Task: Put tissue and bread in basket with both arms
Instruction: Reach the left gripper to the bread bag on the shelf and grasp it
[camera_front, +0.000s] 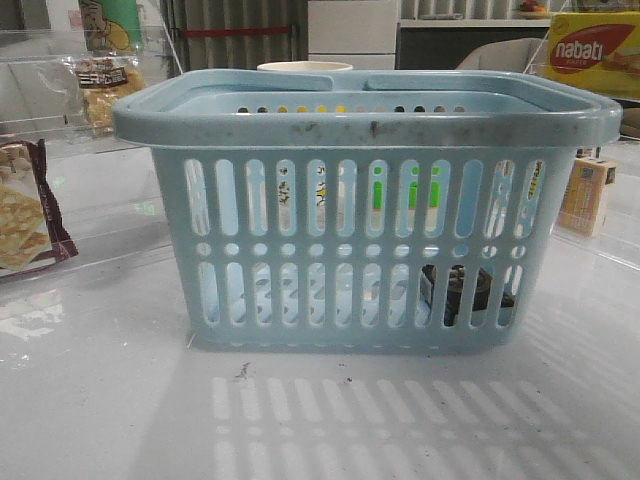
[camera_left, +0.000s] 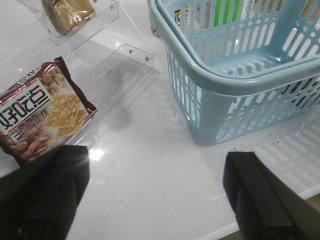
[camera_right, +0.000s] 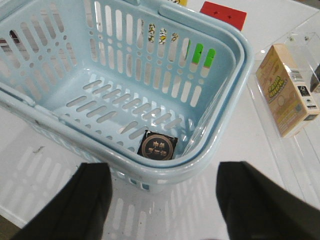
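Observation:
The light-blue basket (camera_front: 370, 120) stands in the middle of the table. It also shows in the left wrist view (camera_left: 225, 82) and the right wrist view (camera_right: 241, 75). The tissue (camera_right: 158, 145), a small dark pack with a round emblem, lies on the basket floor in a near corner; in the front view it shows through the slots (camera_front: 460, 295). The bread (camera_front: 108, 90) sits on a clear shelf at the far left and also shows in the left wrist view (camera_left: 67, 12). My left gripper (camera_left: 155, 187) is open and empty over bare table left of the basket. My right gripper (camera_right: 162, 200) is open and empty just outside the basket's near wall.
A maroon-edged cracker pack (camera_front: 25, 205) lies on a clear acrylic tray (camera_left: 120, 70) at the left. A yellow-orange carton (camera_right: 287, 90) stands on a clear tray right of the basket. A yellow nabati box (camera_front: 595, 50) sits at the far right, a cup (camera_front: 305, 67) behind the basket.

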